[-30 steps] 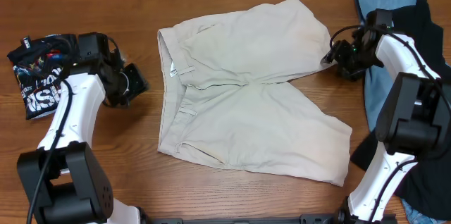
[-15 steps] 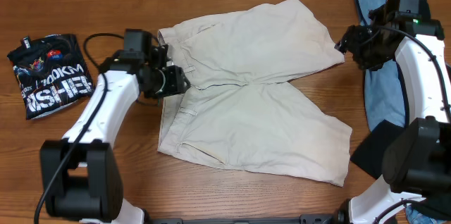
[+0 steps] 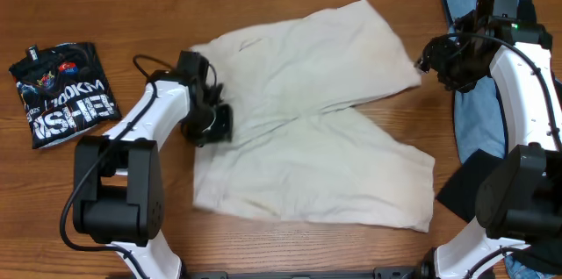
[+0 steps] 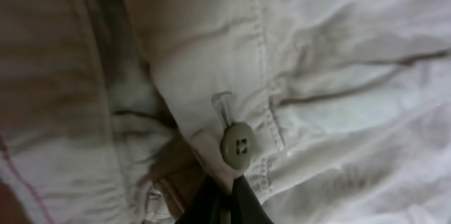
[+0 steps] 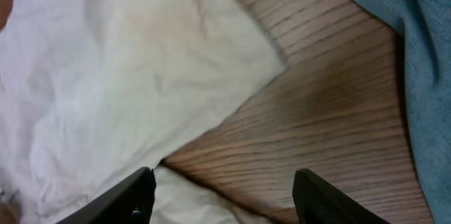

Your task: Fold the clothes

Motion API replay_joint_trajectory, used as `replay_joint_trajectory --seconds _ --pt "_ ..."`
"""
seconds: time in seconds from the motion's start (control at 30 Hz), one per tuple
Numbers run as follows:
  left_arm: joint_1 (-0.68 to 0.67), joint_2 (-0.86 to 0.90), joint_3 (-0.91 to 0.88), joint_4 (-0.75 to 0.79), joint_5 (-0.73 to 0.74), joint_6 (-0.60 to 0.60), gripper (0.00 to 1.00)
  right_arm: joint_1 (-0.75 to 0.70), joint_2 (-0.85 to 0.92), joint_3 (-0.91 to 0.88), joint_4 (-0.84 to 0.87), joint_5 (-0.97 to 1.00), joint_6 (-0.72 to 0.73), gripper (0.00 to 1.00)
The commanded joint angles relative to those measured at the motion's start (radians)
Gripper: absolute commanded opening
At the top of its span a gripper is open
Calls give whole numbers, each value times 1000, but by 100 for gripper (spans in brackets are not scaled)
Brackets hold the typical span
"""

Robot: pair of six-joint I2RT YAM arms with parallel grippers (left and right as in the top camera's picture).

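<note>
The pale beige shorts lie spread across the middle of the wooden counter, with the waistband to the left and the two wide legs running right, one far and one near. The left tool sits on the waistband edge. In its wrist view the dark tips are pressed together on a fold of the cloth just below a round pale button, so it is pinching the shorts there. The right tool is at the right-hand corner of the far leg. Its fingers are spread wide, with bare wood between them and the hem corner of the shorts lying just to their left, not touched. A folded black T-shirt with white lettering lies at the far left, well apart from the shorts. A light-blue garment lies at the far right under the right arm, and a black garment lies nearer on that side.
</note>
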Motion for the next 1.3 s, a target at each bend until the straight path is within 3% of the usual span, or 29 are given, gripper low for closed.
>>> replay_joint_trajectory --seconds 0.0,0.17,0.4,0.53,0.73,0.8,0.97,1.27 --pt "68 -19 2 -48 -143 -19 4 0 0 10 1 17 -11 66" --pt "104 -18 2 5 -173 -20 7 0 0 10 -14 16 -12 67" --pt "110 -18 2 71 -411 -185 10 0 0 10 -56 17 -53 66" --pt "111 -18 2 124 -469 -243 20 0 0 10 -68 17 -60 67" --pt "116 -18 3 184 -476 -246 28 0 0 10 -88 17 -68 67" --pt "130 -18 3 183 -483 -244 39 0 0 10 -96 17 -87 67" --pt "193 -19 57 103 -464 -227 56 0 0 10 -136 58 -94 68" --pt "206 -41 380 -252 -406 -136 57 25 -1 10 -237 50 -115 68"
